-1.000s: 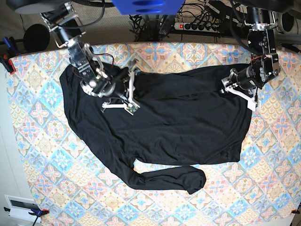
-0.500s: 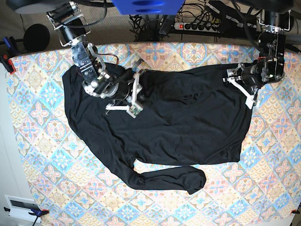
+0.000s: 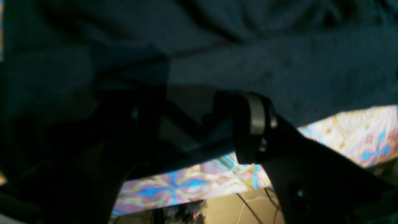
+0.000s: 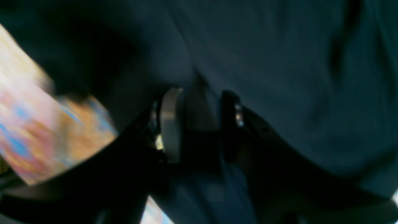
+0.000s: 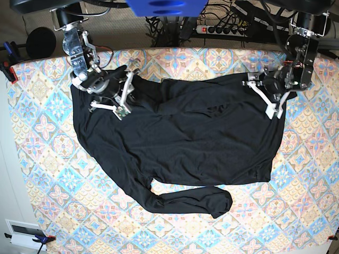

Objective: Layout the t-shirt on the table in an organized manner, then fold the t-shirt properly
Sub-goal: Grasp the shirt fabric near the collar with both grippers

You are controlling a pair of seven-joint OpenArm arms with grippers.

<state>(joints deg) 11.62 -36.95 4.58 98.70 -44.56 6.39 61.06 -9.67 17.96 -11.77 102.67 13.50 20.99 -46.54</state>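
**Black shirt spread on the table, both my claws at its top edge**

The t-shirt (image 5: 190,137) lies on the middle of the table (image 5: 47,159), and the patterned table cloth shows all around it. The shirt is plain black, soft and without any print. Its body is spread wide and mostly flat, with some shallow wrinkles in the part toward the table's far edge. One long sleeve (image 5: 190,202) lies folded along the side toward the table's near edge, and its end is rounded and a little bunched. The shirt edge on the side of my left arm runs quite straight. The edge on the side of my right arm curves and looks less tidy.

My left claw (image 5: 266,99) is over the shirt corner near the far edge of the table. Its white fingers stand partly apart, so it is about half open. In the left wrist view, the black cloth fills the space above the fingers and the table pattern shows below the cloth edge.

My right claw (image 5: 117,94) is over the other far corner of the shirt. In the right wrist view, its pads (image 4: 169,124) stand apart with dark cloth around them. The picture is blurred, so I cannot tell whether they press on cloth.
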